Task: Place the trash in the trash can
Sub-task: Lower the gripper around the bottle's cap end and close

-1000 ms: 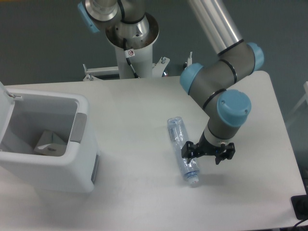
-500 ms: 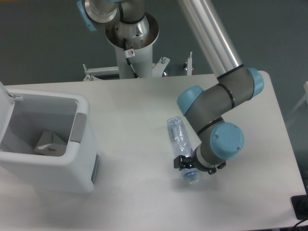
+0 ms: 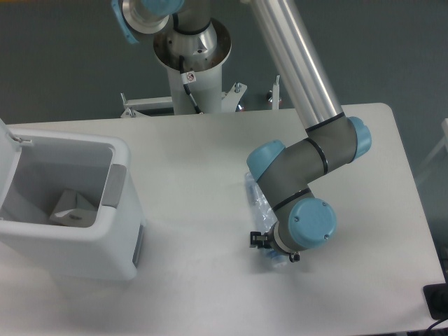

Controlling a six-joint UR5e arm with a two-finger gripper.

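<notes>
table (image 3: 196,161): white top with rounded corners, filling most of the view
wall (image 3: 56,56): dark grey-blue, behind the table
bracket (image 3: 150,105): white metal, bolted at the table's far edge
black object (image 3: 436,301): at the lower right edge, only partly visible

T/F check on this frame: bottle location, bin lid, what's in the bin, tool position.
1. The bottle lies on the table. True.
2. The trash can has its lid shut. False: it is open.
3. The trash can is empty. False: a grey wedge-shaped block lies inside.
4. The tool is low over the bottle's near end. True; the wrist hides its jaws.
5. The bottle stands upright. False: it lies on its side.
</notes>
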